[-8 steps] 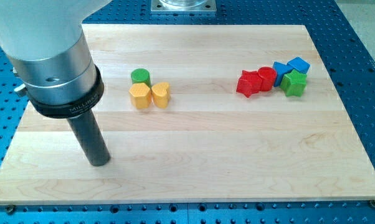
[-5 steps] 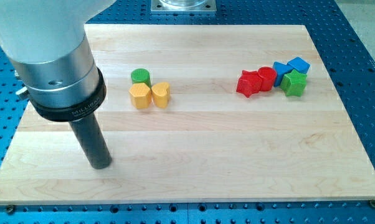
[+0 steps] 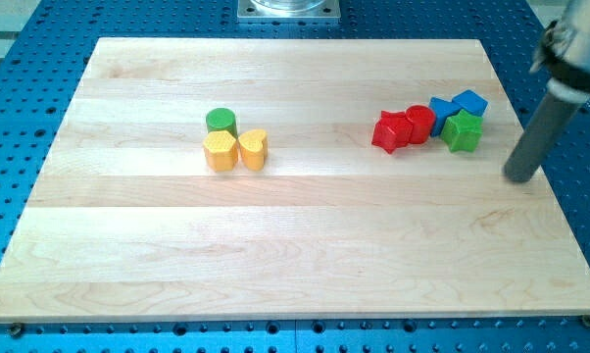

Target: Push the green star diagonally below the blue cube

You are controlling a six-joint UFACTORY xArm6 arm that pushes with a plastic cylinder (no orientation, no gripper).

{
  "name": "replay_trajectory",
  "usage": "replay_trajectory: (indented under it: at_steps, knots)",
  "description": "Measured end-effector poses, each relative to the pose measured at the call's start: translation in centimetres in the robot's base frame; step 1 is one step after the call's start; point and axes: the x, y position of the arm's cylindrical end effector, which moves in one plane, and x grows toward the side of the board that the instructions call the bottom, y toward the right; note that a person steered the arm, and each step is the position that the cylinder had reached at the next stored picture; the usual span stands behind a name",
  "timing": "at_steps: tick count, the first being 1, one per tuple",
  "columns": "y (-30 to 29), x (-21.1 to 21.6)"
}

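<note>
The green star [image 3: 463, 130] sits at the board's upper right, touching the blue cube [image 3: 469, 103] just above it. Another blue block [image 3: 442, 111] lies to the cube's left. A red cylinder [image 3: 419, 124] and a red star [image 3: 391, 131] continue the row to the left. My tip [image 3: 518, 177] rests on the board to the right of and below the green star, apart from it.
A green cylinder [image 3: 221, 122], a yellow hexagon-like block [image 3: 219, 151] and a yellow heart-like block [image 3: 253, 149] cluster at the board's left-centre. The wooden board's right edge [image 3: 545, 167] is close to my tip. Blue perforated table surrounds the board.
The arm has moved from the board's lower left to its right side; my tip now stands near the green star. No block has moved.
</note>
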Motion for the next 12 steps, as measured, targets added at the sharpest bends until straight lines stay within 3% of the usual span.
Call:
replay_trajectory:
  at_steps: [1,2,3,4,5,6,7,12]
  knots:
    - [3.5,-5.5]
    - [2.5,-10.7]
    - [-2.1,-10.7]
    - [-7.2,-7.4]
    - [-7.7,-12.6]
    - [-12.2,-6.5]
    - [-10.9,-1.3]
    - [-6.6,0.6]
